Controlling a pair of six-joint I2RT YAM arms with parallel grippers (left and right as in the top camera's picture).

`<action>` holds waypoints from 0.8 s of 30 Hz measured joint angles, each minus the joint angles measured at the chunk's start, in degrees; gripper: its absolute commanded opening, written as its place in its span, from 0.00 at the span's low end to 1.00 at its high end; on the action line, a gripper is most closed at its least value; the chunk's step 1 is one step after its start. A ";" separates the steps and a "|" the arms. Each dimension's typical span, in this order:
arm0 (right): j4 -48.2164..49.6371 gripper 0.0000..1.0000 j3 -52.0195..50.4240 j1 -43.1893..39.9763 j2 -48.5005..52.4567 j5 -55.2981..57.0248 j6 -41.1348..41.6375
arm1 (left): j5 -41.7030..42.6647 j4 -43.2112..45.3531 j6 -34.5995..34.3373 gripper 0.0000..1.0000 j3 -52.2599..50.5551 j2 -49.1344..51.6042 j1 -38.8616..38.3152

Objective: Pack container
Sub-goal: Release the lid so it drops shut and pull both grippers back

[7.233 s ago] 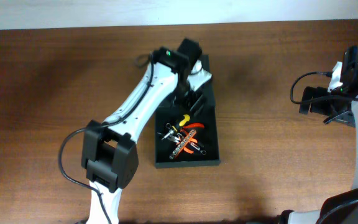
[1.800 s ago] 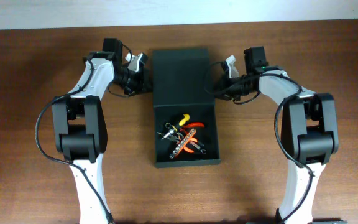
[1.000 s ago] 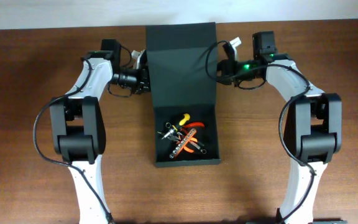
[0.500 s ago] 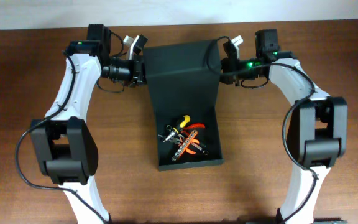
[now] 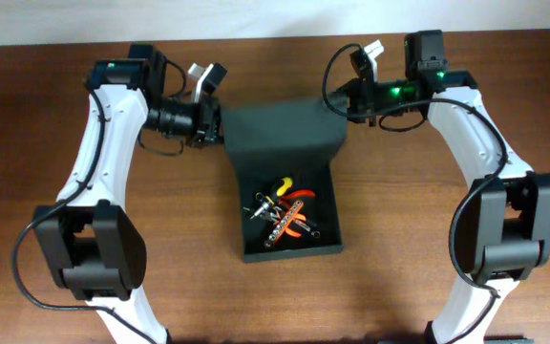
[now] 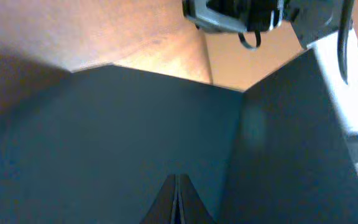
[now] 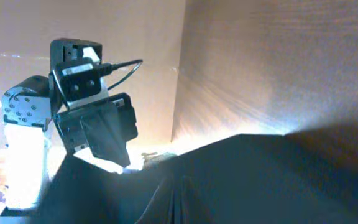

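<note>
The container (image 5: 289, 251) is a dark open box in the middle of the table, seen in the overhead view. Several hand tools (image 5: 283, 212) with orange, red and yellow handles lie inside. Its hinged lid flap (image 5: 280, 134) is raised and arches over the rear half of the box. My left gripper (image 5: 221, 129) is shut, its tips against the flap's left edge. My right gripper (image 5: 345, 103) is shut against the flap's right corner. In the left wrist view the closed fingers (image 6: 178, 180) press on the dark lid (image 6: 104, 137). The right wrist view shows the same (image 7: 182, 186).
Brown wooden table (image 5: 447, 239) surrounds the box on all sides. A pale wall strip (image 5: 55, 19) runs along the far edge. Both arm bases stand at the near edge, left and right of the box.
The lid flap has swung up from lying flat behind the box and now leans forward over it. Both grippers moved with its edges, and are now shut.
</note>
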 measured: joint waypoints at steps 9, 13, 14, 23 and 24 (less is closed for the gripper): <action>-13.11 0.04 0.04 0.00 -3.96 4.33 -5.79 | 0.13 -13.00 11.37 0.02 0.00 -4.70 -0.15; -16.90 0.04 0.04 0.00 -6.47 7.17 -9.20 | -0.44 -12.28 13.44 0.02 0.00 -6.45 -0.15; -17.55 0.04 0.04 0.00 -7.13 8.41 -9.79 | -1.14 -11.52 13.79 0.02 0.00 -6.84 -0.15; -26.34 0.04 0.04 0.00 -13.81 27.93 -13.33 | -13.97 -5.86 11.08 0.02 0.00 -7.28 -0.20; -27.54 0.04 0.04 0.00 -14.51 30.49 -13.44 | -16.57 -4.59 9.16 0.02 0.00 -7.28 -0.22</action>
